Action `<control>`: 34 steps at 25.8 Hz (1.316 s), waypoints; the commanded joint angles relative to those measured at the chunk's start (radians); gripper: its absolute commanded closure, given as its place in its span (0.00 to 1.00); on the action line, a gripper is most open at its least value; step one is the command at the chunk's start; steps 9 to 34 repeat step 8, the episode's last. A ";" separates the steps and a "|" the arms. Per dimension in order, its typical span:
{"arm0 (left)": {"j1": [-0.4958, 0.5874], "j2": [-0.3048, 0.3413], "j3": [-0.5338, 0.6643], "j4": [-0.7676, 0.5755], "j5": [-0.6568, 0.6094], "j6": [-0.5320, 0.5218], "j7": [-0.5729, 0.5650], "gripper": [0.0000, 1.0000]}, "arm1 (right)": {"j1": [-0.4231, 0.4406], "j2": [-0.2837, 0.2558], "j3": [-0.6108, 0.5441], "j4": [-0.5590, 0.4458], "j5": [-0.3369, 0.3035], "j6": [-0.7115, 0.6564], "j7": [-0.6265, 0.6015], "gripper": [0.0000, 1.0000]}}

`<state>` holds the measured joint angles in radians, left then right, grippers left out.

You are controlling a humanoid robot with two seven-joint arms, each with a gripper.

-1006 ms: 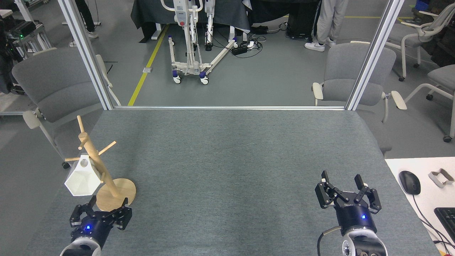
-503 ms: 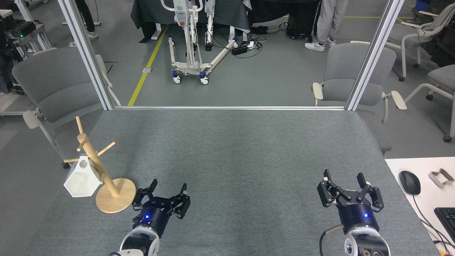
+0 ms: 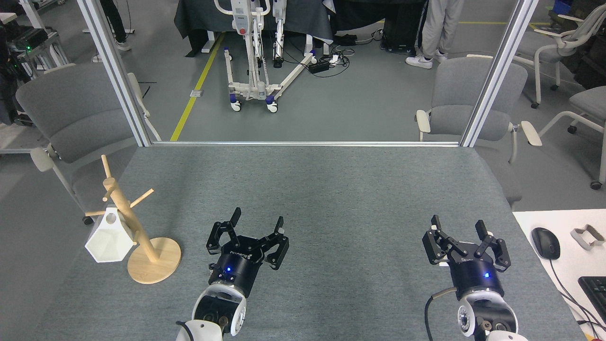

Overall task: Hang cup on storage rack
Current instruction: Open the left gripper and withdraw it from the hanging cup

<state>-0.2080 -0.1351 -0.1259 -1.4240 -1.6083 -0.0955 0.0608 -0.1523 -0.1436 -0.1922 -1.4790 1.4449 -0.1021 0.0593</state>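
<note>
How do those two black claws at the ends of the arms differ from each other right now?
The left gripper sits nearer the middle of the table, while the right gripper is close to the table's right edge. The left gripper leans to the right, toward the table's centre; the right gripper points nearly straight ahead. The left one is also the closer to the storage rack, where the cup hangs. Both are black, open and empty, each showing a blue light.

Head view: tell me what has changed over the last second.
The left claw has pulled away from the storage rack, moving right and up the view toward mid-table, open and empty. The cup hangs from a peg of the rack and has barely shifted. The right claw stays open in about the same spot; the rack has not moved.
</note>
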 commanded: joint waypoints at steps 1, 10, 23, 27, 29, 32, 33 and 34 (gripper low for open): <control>0.045 0.002 0.002 -0.024 0.008 0.000 0.001 0.02 | -0.027 -0.004 0.002 0.020 -0.001 -0.001 -0.006 0.00; 0.044 -0.003 0.005 -0.046 0.008 0.008 -0.001 0.02 | -0.026 0.007 0.002 0.026 0.000 -0.011 -0.009 0.00; 0.044 -0.003 0.005 -0.046 0.008 0.008 -0.001 0.02 | -0.026 0.007 0.002 0.026 0.000 -0.011 -0.009 0.00; 0.044 -0.003 0.005 -0.046 0.008 0.008 -0.001 0.02 | -0.026 0.007 0.002 0.026 0.000 -0.011 -0.009 0.00; 0.044 -0.003 0.005 -0.046 0.008 0.008 -0.001 0.02 | -0.026 0.007 0.002 0.026 0.000 -0.011 -0.009 0.00; 0.044 -0.003 0.005 -0.046 0.008 0.008 -0.001 0.02 | -0.026 0.007 0.002 0.026 0.000 -0.011 -0.009 0.00; 0.044 -0.003 0.005 -0.046 0.008 0.008 -0.001 0.02 | -0.026 0.007 0.002 0.026 0.000 -0.011 -0.009 0.00; 0.044 -0.003 0.005 -0.046 0.008 0.008 -0.001 0.02 | -0.026 0.007 0.002 0.026 0.000 -0.011 -0.009 0.00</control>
